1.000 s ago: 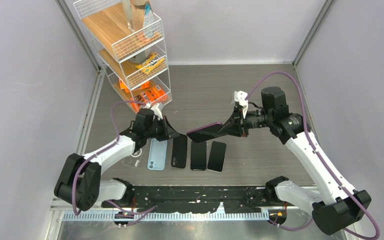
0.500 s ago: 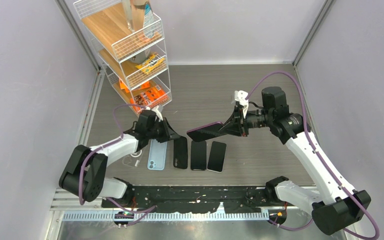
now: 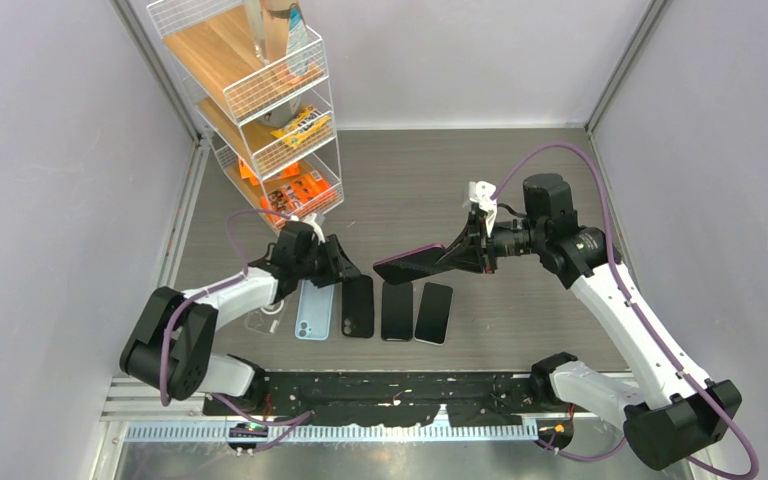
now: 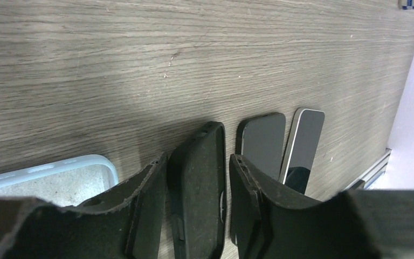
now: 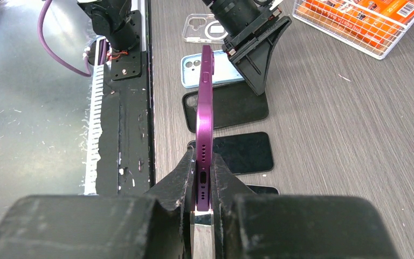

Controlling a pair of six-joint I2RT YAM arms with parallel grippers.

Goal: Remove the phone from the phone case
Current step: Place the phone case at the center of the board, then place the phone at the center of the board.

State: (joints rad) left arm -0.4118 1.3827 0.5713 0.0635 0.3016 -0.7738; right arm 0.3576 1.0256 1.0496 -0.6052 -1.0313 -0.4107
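My right gripper (image 3: 465,255) is shut on the bottom end of a purple phone (image 3: 410,265), holding it edge-up above the table; the same phone (image 5: 205,108) runs straight out from between the right gripper's (image 5: 204,162) fingers. A black phone case (image 3: 358,305) lies flat on the table. My left gripper (image 3: 345,272) stands open over its far end. In the left wrist view the black case (image 4: 202,183) lies between the two spread fingers of the left gripper (image 4: 198,160), with a gap on each side.
A light blue case (image 3: 314,310) lies left of the black case, and a clear case (image 3: 265,322) further left. Two black phones (image 3: 397,311) (image 3: 434,313) lie to its right. A wire rack (image 3: 260,90) with snack packs stands at the back left.
The left gripper has opened and let go of the black case, which now lies flat. The right arm and the purple phone have stayed still.
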